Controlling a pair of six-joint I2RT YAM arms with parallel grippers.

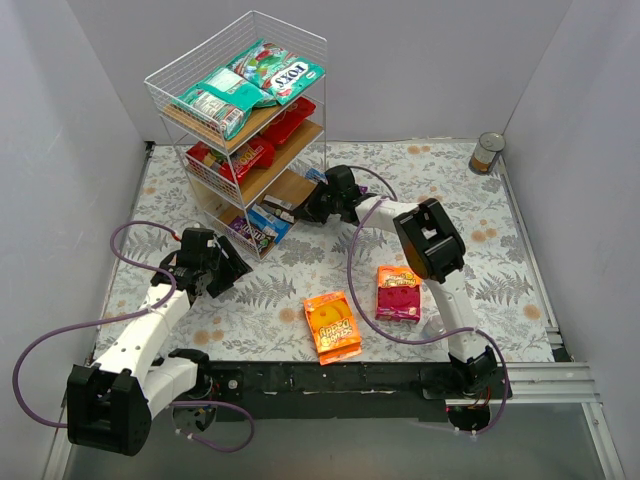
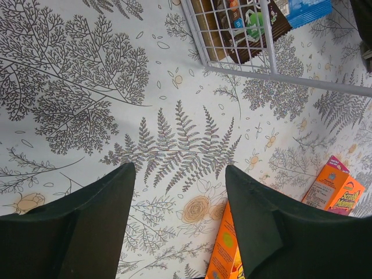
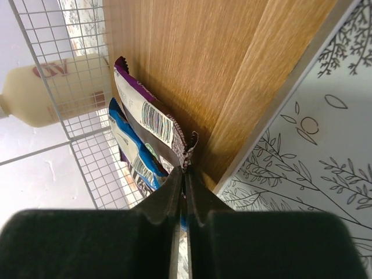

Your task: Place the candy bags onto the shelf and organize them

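The 3-tier white wire shelf with light wooden boards (image 1: 293,188) stands at the far left of the table. It already carries glossy teal-green candy bags (image 1: 245,85) on top, red candy bags (image 1: 285,120) in the middle and small packs at the bottom. 2 bags lie flat and loose on the fern-printed cloth near the arms: a flat orange candy bag (image 1: 333,325) and, just beside it, a pink-orange candy bag (image 1: 398,293). Both look light, limp and slick, so a pinch on a crimped end seam should hold better than one on the puffy face. The left gripper (image 2: 178,170) hovers over bare cloth with its jaws spread and nothing between them. The right gripper (image 3: 185,174) reaches into the bottom tier, its jaws pressed nearly together, apparently on the serrated corner of the small purple foil pack (image 3: 142,104). This pack stands on edge against a small blue pack (image 3: 131,148), and it is likely to flop or slide if nudged.
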